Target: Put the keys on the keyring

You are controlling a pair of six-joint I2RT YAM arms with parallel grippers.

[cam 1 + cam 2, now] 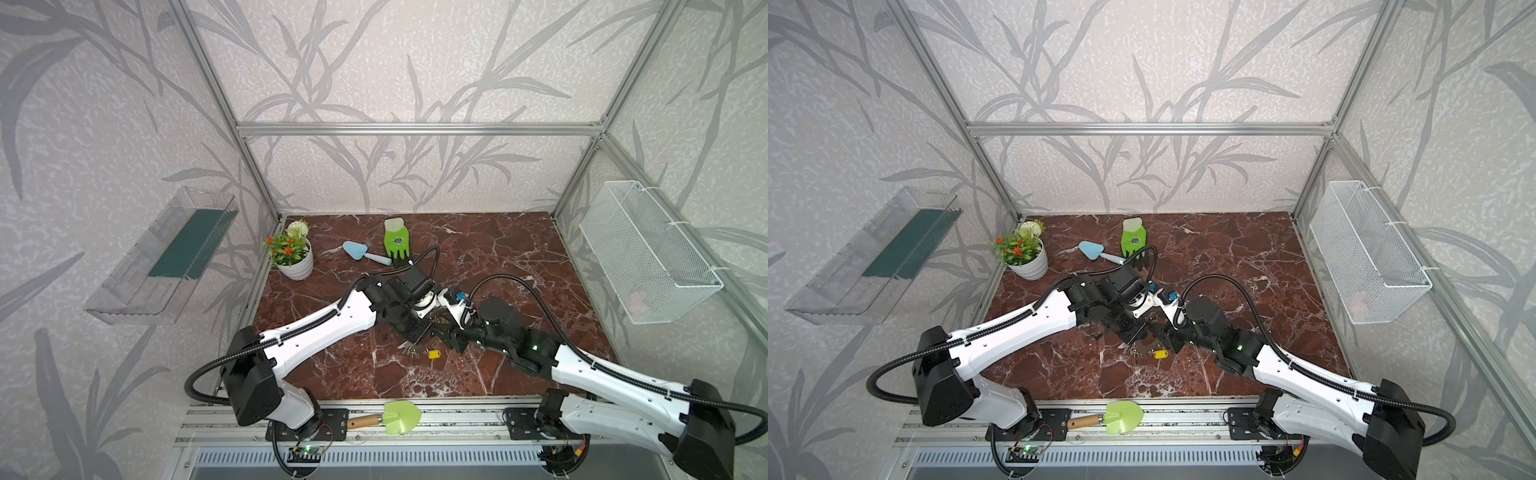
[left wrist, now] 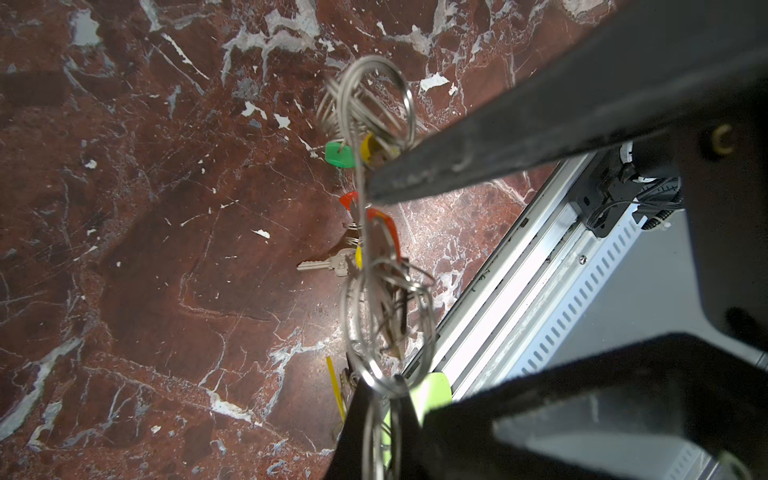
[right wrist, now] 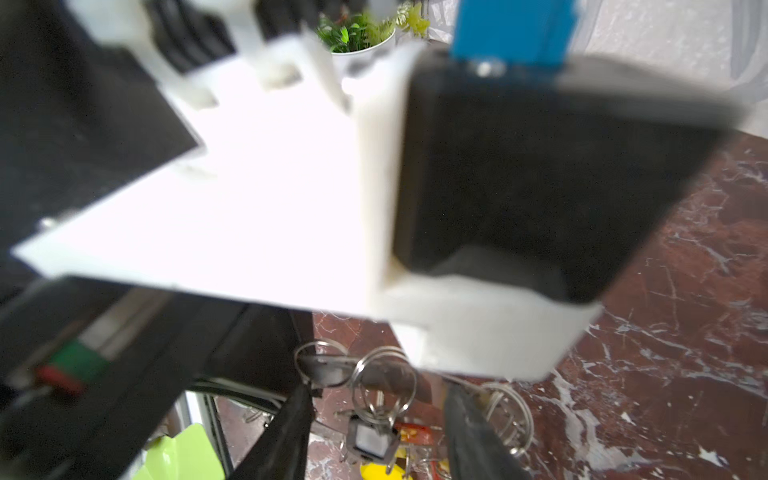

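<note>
Nearest, the green spade (image 1: 401, 417) lies on the front rail, wooden handle to the left. Just beyond the spade, on the red marble bench (image 1: 519, 266), a yellow-tagged key (image 1: 433, 354) lies close to other keys. Just past that, a little right of the spade's line, both arms meet over the keyring (image 2: 356, 158). The left pincer (image 2: 368, 286) is closed on it. Its wrist view shows the ring edge-on as a thin grey line running from one fingertip to the other, the rim crowded with split rings. The keys (image 2: 328, 264) hang from them with green, red and yellow tags. The right pincer (image 3: 380, 436) comes in from the side right of the spade, with its fingers (image 3: 291, 436) standing apart. Split rings and a white-tagged key sit in the gap, but whether a finger touches them I cannot tell. Much farther beyond the spade lie a blue trowel (image 1: 361, 250) and a green glove (image 1: 396, 241). A white flower pot (image 1: 296, 266) stands at the far left. Well apart from the spade, a wire basket (image 1: 648, 253) hangs on the right wall and a clear tray (image 1: 166, 257) on the left wall.
</note>
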